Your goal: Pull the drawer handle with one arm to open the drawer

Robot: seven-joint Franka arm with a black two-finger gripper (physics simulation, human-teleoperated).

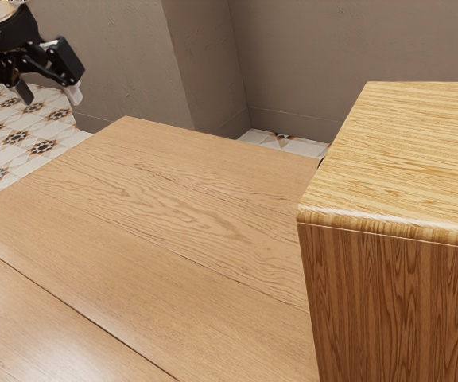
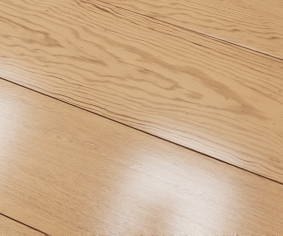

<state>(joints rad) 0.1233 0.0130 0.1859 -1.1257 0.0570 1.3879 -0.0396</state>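
Drawer cabinet, a boxy unit of light oak-grain wood [image 1: 396,263], at the exterior view's right, hard against the wide light-wood plank tabletop [image 1: 173,223]. Plain side and top turned toward the camera, so handle and drawer front hidden; open or shut impossible to tell. Black two-finger end effector [image 1: 48,91] high at the exterior view's upper left, over the tabletop's far corner near the patterned tiled floor [image 1: 22,135], fingers spread apart and holding nothing, well apart from the cabinet. Probably a raised ready pose, leaving room to swing round to the cabinet's front. Task judged barely begun, with a long reach toward the handle ahead. Wrist view: bare tabletop planks beneath the hand, one dark seam [image 2: 131,128] crossing them, soft glare nearby, fitting a hand pointed down at the wood.
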